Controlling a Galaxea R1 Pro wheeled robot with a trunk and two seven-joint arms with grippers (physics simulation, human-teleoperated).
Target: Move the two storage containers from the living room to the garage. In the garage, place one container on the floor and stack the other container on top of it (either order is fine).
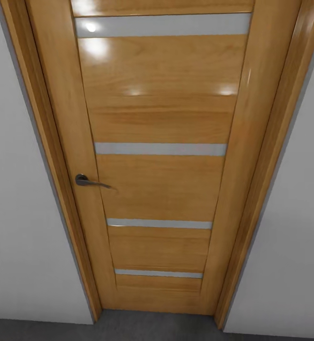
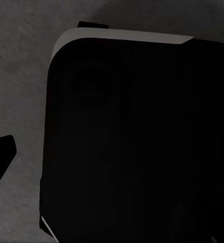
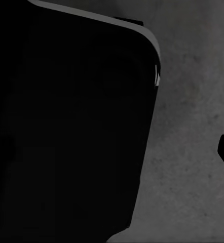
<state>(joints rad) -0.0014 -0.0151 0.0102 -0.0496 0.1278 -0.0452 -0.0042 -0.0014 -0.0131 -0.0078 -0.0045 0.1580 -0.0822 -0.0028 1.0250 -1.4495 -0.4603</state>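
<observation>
Where robot faces, shut wood door (image 1: 159, 161) w/ handle (image 1: 88, 181).

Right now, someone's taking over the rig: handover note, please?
End effectors: from the wrist views, cannot tell if open or shut; both look down past the dark base onto grey floor.
Head view: closed wooden door, lever handle, white wall either side.
Containers: none to point at here, so progress can't be confirmed.
Left: probably get through this door, then locate the containers.
</observation>
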